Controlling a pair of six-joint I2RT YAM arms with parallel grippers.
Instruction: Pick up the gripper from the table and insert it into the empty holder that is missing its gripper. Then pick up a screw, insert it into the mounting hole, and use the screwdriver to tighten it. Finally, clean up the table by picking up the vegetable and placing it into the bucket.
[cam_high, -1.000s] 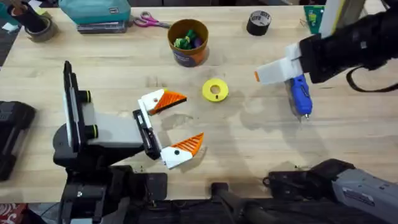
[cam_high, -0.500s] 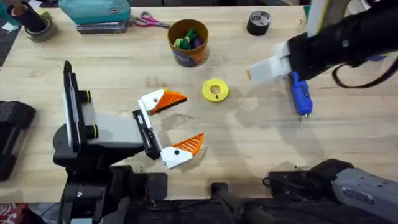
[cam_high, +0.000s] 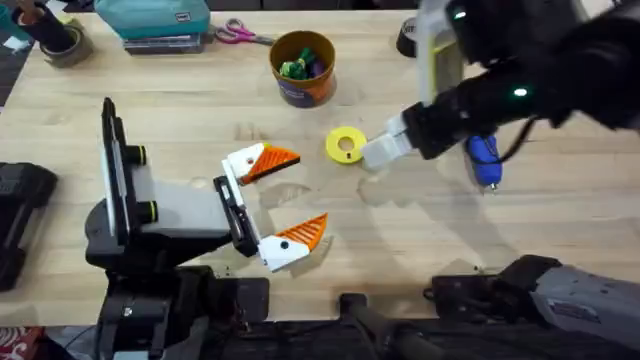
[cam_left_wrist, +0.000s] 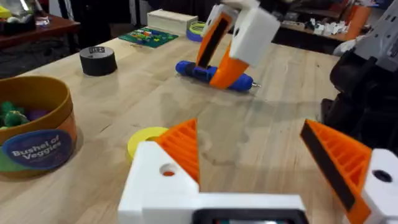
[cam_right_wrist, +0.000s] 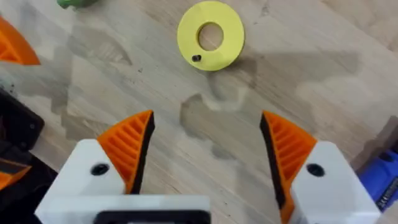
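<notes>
Just right of the desk's centre, the right hand (cam_high: 378, 152) hangs over bare wood with its orange-padded fingers (cam_right_wrist: 127, 146) spread wide and nothing between them. At its 9 o'clock in the overhead view, just beside it, a flat yellow disc (cam_high: 346, 144) with a small dark screw (cam_right_wrist: 196, 58) on its face lies on the desk (cam_high: 420, 230). At the right hand's 3 o'clock, partly under the dark arm, the blue screwdriver (cam_high: 484, 160) lies flat on the wood. Toward 8 o'clock, well apart, the left hand (cam_high: 280, 200) rests low near the desk, its two white mounts also spread wide, each bearing an orange tip (cam_left_wrist: 181, 145), holding nothing. At 11 o'clock from the right hand, the bucket (cam_high: 302, 68) stands upright with green and purple toys inside.
</notes>
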